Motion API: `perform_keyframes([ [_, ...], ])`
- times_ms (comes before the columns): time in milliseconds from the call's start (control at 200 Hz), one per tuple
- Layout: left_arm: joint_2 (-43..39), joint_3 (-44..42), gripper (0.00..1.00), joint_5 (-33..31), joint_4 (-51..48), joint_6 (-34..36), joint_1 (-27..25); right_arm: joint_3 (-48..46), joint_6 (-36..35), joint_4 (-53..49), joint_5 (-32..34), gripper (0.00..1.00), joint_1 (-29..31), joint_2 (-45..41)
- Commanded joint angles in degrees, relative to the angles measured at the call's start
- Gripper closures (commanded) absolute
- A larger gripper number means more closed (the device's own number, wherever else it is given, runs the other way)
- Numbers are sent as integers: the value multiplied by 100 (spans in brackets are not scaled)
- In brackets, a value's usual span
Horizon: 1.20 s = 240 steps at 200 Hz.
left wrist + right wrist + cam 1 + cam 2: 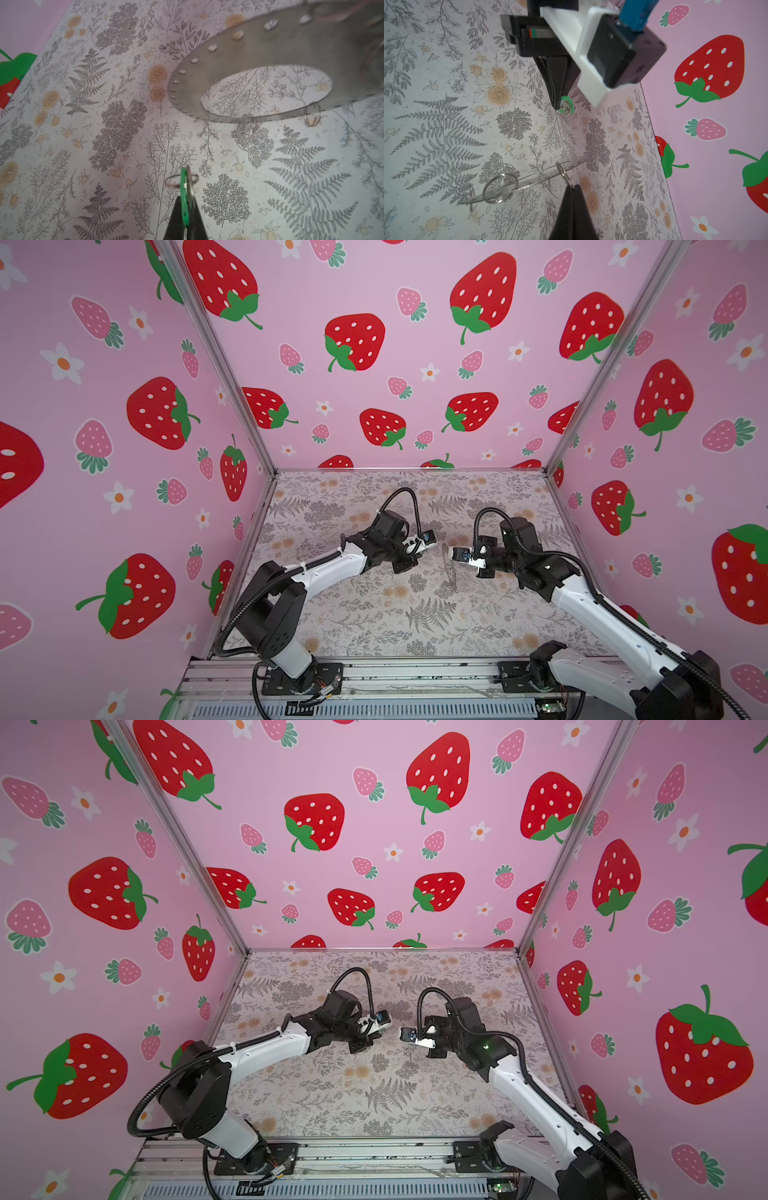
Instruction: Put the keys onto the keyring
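Floral tabletop (62, 145) beneath keyring (259, 45) and keys (184, 197)

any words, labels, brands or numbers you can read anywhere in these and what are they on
No text can be read in any view.
green key tag, white label window: a faint dark mark, too small and blurred to read.
keyring: only holes round its rim, no lettering visible.
walls and table: printed strawberries, flowers and ferns only, no words.
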Motion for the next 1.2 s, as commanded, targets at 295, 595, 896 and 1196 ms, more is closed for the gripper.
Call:
perform_keyframes([
  [295,840,692,100,-462,-1265,-660,-76,23,-170,-296,97,100,18,-165],
  [595,1305,1166,96,-233,-2279,-917,-61,-56,-224,-331,106,100,18,-277],
  [896,1143,1079,54,-355,-2003,-1638,247,-121,-249,-348,139,100,20,-389],
  [1196,1174,1509,51,-257,-1882,-1683,23,-113,-283,-493,331,100,18,-532],
])
